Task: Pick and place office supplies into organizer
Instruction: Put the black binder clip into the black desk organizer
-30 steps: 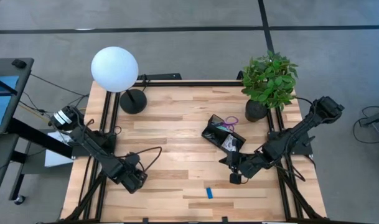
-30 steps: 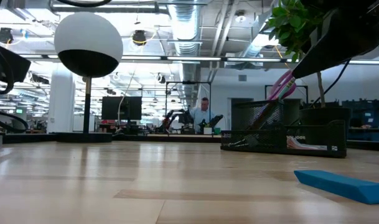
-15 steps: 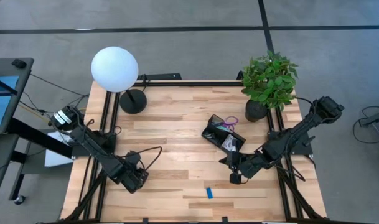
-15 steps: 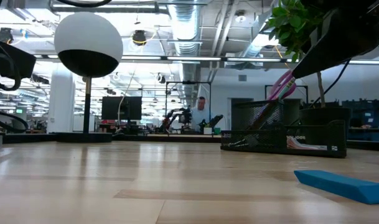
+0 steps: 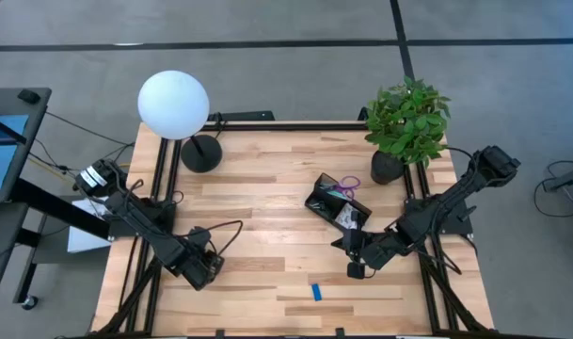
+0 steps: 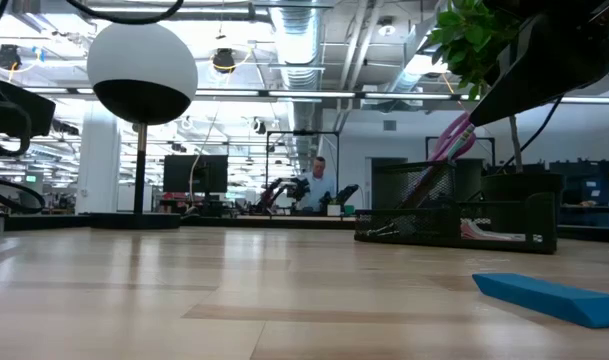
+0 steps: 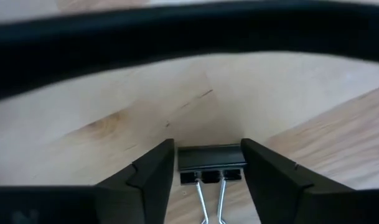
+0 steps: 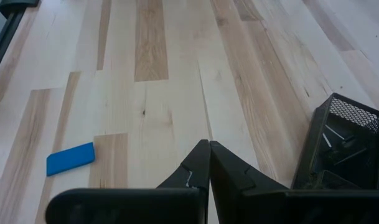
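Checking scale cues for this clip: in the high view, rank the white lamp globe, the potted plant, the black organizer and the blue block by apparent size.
1. Potted plant and white lamp globe: too similar to separate.
2. Black organizer.
3. Blue block, smallest.

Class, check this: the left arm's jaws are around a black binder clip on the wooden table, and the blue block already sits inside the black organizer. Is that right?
Not quite. The blue block lies on the bare table, apart from the organizer, as the high view shows. The left gripper does have its jaws around the black binder clip.
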You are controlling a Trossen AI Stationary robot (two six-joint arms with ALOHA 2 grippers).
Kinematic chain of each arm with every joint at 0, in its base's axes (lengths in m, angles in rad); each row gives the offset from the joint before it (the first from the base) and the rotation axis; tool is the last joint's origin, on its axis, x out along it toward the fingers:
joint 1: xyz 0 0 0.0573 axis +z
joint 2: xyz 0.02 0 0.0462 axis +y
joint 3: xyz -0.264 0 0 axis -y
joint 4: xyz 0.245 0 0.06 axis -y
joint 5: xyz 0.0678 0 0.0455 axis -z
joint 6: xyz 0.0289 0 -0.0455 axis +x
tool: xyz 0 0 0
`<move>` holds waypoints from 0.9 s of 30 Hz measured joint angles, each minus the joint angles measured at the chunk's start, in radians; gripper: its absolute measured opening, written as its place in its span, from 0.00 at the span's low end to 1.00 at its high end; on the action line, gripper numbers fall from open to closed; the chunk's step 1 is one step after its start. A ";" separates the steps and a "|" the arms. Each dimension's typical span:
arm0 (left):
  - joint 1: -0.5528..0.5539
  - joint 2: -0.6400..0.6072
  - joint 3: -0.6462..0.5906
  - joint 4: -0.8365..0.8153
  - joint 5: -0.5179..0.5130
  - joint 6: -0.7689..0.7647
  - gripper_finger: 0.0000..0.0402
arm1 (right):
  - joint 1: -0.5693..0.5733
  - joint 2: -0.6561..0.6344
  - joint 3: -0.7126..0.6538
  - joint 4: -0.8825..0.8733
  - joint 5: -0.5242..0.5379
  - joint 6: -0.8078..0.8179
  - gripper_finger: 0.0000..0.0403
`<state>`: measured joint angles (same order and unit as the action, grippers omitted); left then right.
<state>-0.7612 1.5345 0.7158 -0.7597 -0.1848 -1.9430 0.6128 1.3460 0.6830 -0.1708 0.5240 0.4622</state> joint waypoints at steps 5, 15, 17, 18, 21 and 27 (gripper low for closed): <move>0.002 0.002 0.005 0.004 0.006 -0.011 0.36 | 0.000 0.000 0.000 0.000 0.000 0.000 0.01; 0.136 0.007 0.103 0.050 -0.145 0.128 0.35 | 0.007 0.000 0.016 -0.023 0.000 0.005 0.01; 0.195 0.007 0.129 0.088 -0.212 0.234 0.34 | 0.019 -0.007 0.035 -0.061 0.000 0.016 0.01; 0.229 0.007 0.139 0.109 -0.249 0.294 0.34 | 0.026 -0.009 0.043 -0.080 0.000 0.029 0.01; 0.341 0.007 0.152 0.227 -0.352 0.504 0.33 | 0.054 -0.010 0.051 -0.138 -0.004 0.098 0.01; 0.562 0.018 0.154 0.714 -0.426 1.012 0.34 | 0.157 -0.011 0.035 -0.286 -0.007 0.411 0.01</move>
<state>-0.1993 1.5523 0.8696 -0.0457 -0.6106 -0.9312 0.7700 1.3346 0.7184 -0.4572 0.5169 0.8728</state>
